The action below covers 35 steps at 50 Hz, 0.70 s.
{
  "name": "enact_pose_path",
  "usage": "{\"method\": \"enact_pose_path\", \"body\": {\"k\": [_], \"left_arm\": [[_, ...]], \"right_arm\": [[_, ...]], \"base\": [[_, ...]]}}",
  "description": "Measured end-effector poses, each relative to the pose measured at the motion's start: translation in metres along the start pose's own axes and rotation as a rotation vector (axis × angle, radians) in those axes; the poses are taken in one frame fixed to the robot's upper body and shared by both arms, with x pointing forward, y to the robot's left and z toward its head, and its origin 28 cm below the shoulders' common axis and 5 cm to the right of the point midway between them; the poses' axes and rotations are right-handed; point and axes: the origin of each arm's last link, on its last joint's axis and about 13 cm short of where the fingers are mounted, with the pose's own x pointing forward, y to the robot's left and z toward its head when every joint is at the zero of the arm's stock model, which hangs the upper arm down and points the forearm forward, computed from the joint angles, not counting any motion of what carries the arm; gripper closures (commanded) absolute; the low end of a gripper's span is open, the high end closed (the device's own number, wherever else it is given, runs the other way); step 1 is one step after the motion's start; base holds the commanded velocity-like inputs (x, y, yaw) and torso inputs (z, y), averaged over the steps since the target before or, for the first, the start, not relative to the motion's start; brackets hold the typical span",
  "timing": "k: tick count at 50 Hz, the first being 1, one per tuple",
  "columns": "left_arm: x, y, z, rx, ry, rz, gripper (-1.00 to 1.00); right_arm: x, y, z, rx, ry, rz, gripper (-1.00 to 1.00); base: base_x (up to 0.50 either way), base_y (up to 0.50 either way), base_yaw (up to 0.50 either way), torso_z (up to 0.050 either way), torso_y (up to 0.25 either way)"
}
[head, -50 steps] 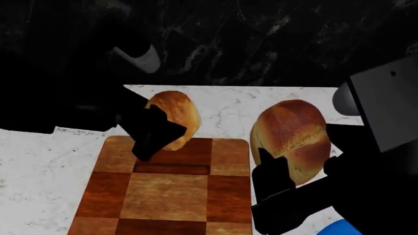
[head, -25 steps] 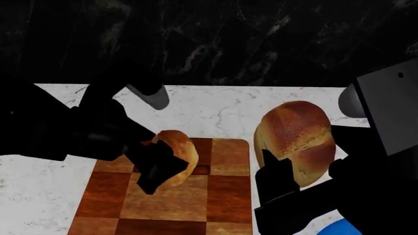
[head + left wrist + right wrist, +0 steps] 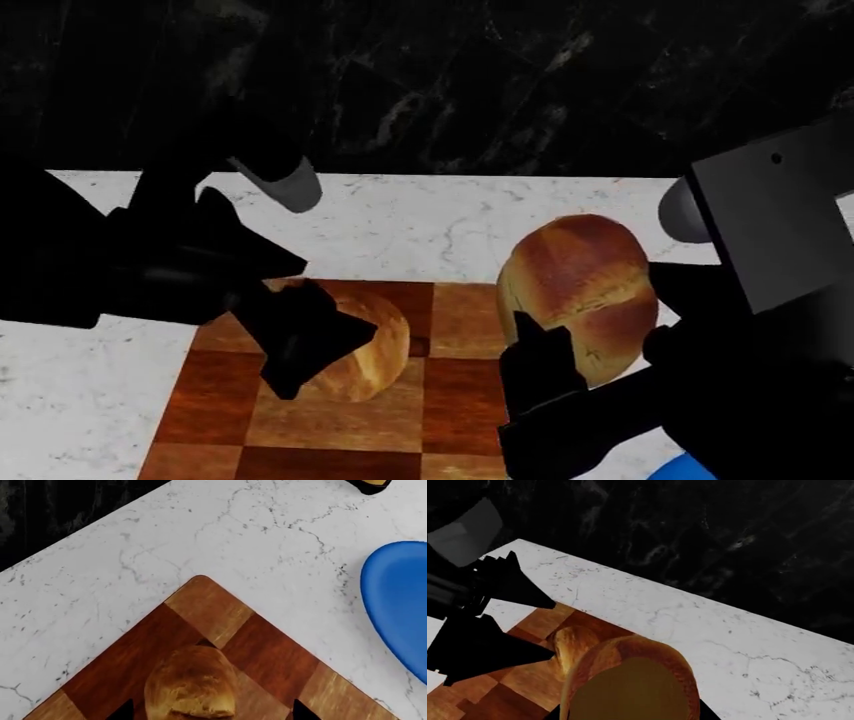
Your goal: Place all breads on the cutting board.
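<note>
**Loaf one on board, loaf two held at its right edge**

While the left claw [image 3: 314, 345] sits low over the cutting board [image 3: 340, 420], the first bread [image 3: 360, 345] lies between its fingers, on or just above the wood. The left wrist view shows fingertips standing clear of the crust on both sides, so that claw reads as released (contact with the board I cannot confirm). The right claw [image 3: 587, 360] is clenched on the second bread [image 3: 581, 295], held up over the board's right edge and the marble surface [image 3: 454, 225]. This loaf's long axis runs roughly away from the robot. The board's free squares lie to the left of it and nearer the robot, so I judge the right arm needs a short leftward shift, then a lowering. A blue plate [image 3: 400, 605] lies near the board's right side.
</note>
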Motion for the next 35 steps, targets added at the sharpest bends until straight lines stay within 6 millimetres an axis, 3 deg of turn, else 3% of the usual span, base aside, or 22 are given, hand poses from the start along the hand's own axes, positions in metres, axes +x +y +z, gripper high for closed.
{"method": "enact_pose_path", "body": {"k": [35], "left_arm": [[-0.101,-0.023,-0.007,-0.019,-0.238,0.107,-1.0]], "right_arm": [[0.03,0.005,0.003,-0.111,0.109,0.106,1.0]], "base": [[0.0,0.0,0.0,0.0,0.0]]}}
